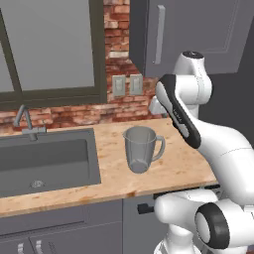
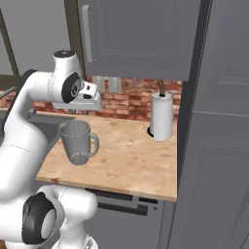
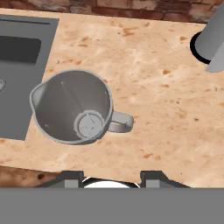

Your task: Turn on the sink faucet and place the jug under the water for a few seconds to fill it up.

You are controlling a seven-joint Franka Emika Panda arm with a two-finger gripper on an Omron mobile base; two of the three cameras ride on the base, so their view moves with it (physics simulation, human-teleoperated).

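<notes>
The jug [image 1: 141,149] stands upright on the wooden counter, right of the sink [image 1: 74,163], its handle pointing right. From above, the hand view looks into the jug [image 3: 74,107], with its pour lip toward the sink [image 3: 24,87]. My gripper [image 3: 111,179] hangs above the counter's front part, near the jug; its jaws are apart and open with nothing between them. The hand [image 2: 90,99] sits higher than the jug [image 2: 78,141] and slightly in front of it. The sink faucet [image 1: 25,119] stands at the basin's back edge. Water is out of view.
A white paper-towel roll [image 2: 162,116] stands on the counter at the back right, beside a tall grey cabinet [image 2: 219,146]. Wall cabinets [image 2: 136,39] hang above. The counter's front edge [image 1: 124,191] runs close below the jug.
</notes>
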